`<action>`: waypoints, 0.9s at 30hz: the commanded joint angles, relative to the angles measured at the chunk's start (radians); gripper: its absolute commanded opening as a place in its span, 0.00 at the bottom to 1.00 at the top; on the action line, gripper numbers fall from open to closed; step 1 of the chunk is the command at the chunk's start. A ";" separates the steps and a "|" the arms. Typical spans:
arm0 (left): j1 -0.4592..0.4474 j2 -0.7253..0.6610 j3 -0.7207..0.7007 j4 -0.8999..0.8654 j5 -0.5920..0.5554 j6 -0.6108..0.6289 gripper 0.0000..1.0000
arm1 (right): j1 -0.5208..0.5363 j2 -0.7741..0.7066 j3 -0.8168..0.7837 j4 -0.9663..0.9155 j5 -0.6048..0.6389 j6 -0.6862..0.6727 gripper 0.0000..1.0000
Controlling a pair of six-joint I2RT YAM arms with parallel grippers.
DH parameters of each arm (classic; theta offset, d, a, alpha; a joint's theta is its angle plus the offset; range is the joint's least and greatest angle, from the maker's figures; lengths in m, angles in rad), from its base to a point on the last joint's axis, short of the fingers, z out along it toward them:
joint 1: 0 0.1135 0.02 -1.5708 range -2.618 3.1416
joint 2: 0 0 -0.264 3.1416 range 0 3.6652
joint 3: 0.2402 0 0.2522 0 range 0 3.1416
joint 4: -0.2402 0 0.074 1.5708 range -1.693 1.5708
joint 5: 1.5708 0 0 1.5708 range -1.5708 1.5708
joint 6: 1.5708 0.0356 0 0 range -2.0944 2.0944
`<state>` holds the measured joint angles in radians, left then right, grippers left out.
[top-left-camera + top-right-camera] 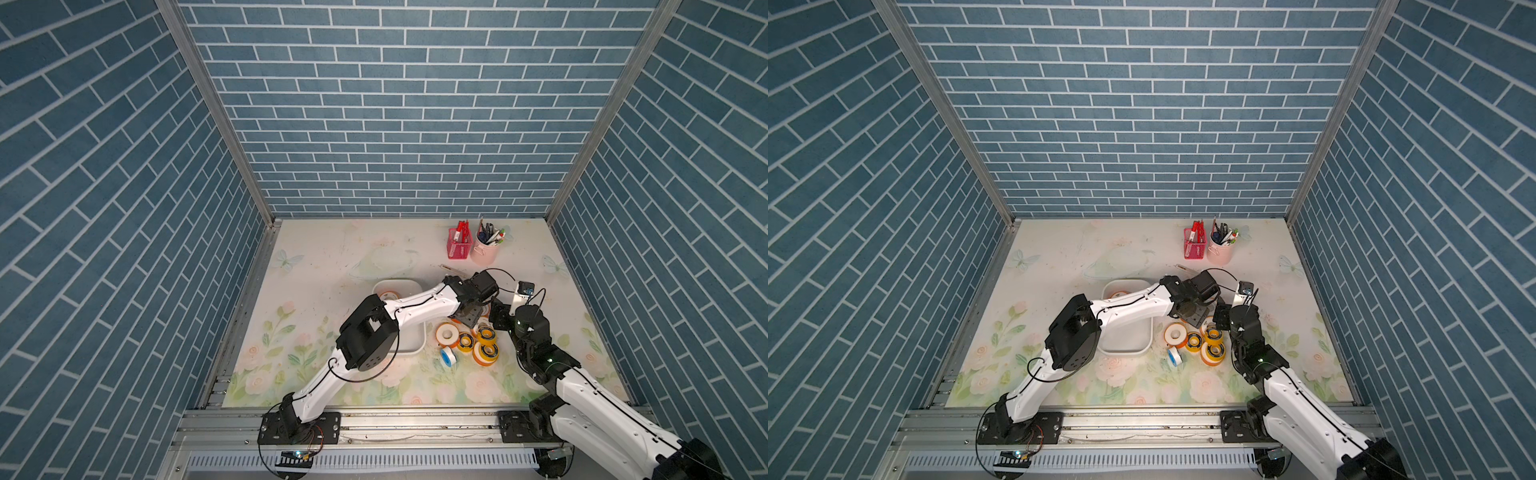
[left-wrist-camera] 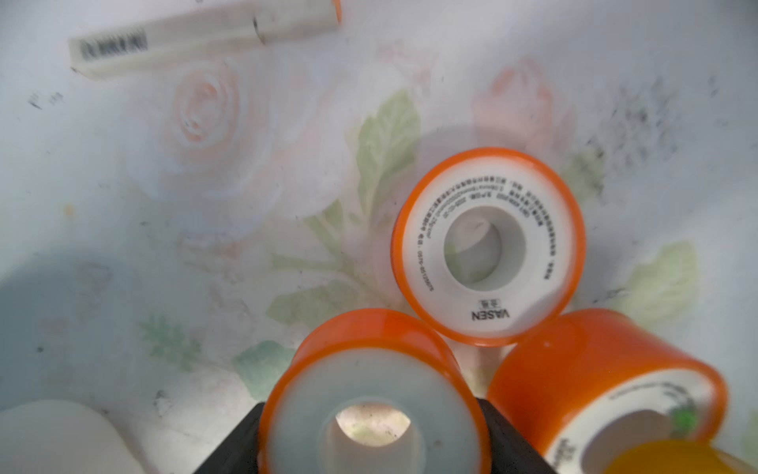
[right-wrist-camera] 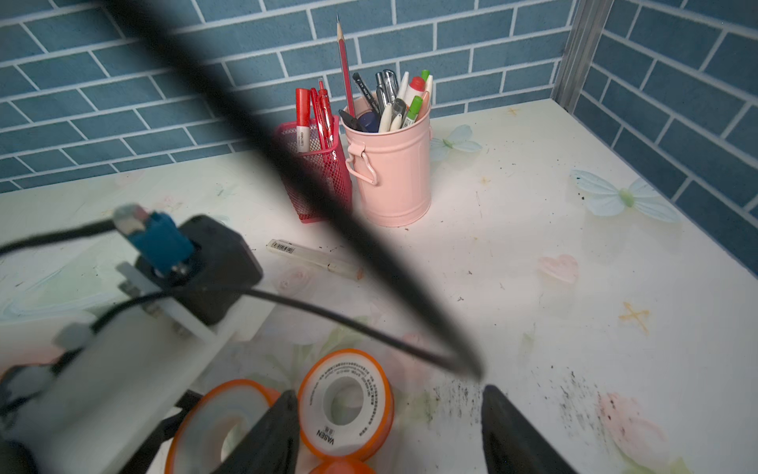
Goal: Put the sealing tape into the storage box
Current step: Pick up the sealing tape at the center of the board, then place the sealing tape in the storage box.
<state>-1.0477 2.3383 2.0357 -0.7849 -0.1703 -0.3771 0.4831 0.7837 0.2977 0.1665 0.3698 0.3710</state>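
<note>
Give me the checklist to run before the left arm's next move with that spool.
1. Spool between the left end effector's fingers: ok. An orange spool sits between them in the left wrist view.
2. Grip firm on it: cannot tell.
3. Neighbours clear: not ok. The labelled spool and another orange spool crowd close beside it.
4. Right end effector free: ok. It is open and holds nothing.
5. Room in the storage box: ok. One spool lies at its far end, and the visible floor is bare.
</note>
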 commanded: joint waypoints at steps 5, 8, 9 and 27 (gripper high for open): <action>0.021 -0.080 0.065 -0.085 -0.068 0.015 0.68 | -0.005 0.003 -0.007 0.018 -0.004 0.024 0.70; 0.040 -0.174 -0.028 -0.065 -0.078 0.016 0.68 | -0.005 0.004 -0.006 0.019 -0.006 0.024 0.70; 0.046 -0.208 -0.071 -0.057 -0.080 0.016 0.68 | -0.005 0.003 -0.007 0.019 -0.006 0.023 0.70; 0.132 -0.630 -0.852 0.248 -0.036 -0.069 0.65 | -0.006 0.016 -0.006 0.030 -0.023 0.023 0.70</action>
<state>-0.9195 1.6993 1.2076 -0.6041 -0.2176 -0.4297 0.4812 0.7952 0.2977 0.1738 0.3546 0.3706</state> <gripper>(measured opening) 0.757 0.698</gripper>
